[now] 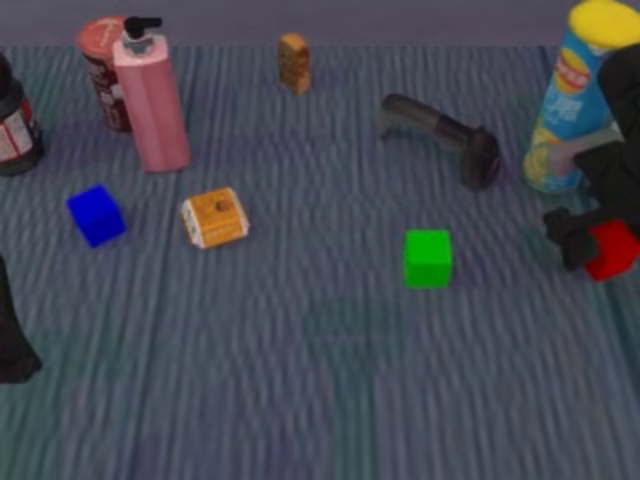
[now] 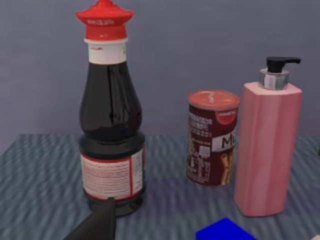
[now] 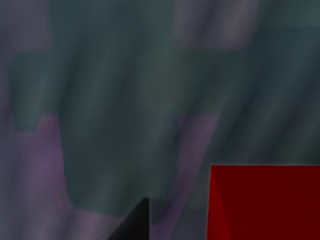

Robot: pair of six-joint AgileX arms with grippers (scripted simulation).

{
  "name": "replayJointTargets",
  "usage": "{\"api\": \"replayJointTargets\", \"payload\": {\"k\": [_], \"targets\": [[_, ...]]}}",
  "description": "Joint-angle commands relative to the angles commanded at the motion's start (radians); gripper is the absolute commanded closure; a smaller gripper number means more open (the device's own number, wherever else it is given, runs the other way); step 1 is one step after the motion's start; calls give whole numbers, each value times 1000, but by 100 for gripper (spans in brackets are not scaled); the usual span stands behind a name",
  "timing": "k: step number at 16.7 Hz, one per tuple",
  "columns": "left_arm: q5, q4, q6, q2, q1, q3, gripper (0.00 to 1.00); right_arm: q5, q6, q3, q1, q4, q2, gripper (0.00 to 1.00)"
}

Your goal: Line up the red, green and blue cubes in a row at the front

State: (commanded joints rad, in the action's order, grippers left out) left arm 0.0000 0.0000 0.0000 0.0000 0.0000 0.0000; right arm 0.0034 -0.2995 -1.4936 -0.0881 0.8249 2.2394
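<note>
Hovering at the right edge of the table, the right gripper [image 1: 590, 243] sits right over the red cube [image 1: 612, 250], dark fingers on the cube's left side. From its wrist camera the red cube [image 3: 264, 202] fills one corner and a single dark fingertip [image 3: 136, 222] pokes in beside it with a gap between them, so whether the fingers are wide or closed on the cube cannot be told from here. Just behind this gripper stands the yellow-lidded chip can [image 1: 578, 95], and off to its left lies a dark handheld scanner [image 1: 445, 138].

The green cube [image 1: 428, 259] rests on the table [image 1: 320, 400] to the left of the right gripper, well apart from it. The blue cube [image 1: 96, 215] is far across near the left side, with the orange-and-white box [image 1: 214, 217] beside it.

The left gripper [image 1: 15, 345] is parked at the left edge, finger state unclear. Its wrist camera faces a dark sauce bottle [image 2: 111, 120], a brown can [image 2: 211, 137] and a pink pump bottle [image 2: 267, 145].
</note>
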Motion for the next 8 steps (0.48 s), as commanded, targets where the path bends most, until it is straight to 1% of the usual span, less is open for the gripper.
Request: {"api": "replayJointTargets", "payload": {"k": [4,5,8], "targets": [[0,0,0,0,0,0,0,0,0,0,0,0,0,98],[0,0,0,0,0,0,0,0,0,0,0,0,0,100],[0,0,0,0,0,0,0,0,0,0,0,0,0,100]]}}
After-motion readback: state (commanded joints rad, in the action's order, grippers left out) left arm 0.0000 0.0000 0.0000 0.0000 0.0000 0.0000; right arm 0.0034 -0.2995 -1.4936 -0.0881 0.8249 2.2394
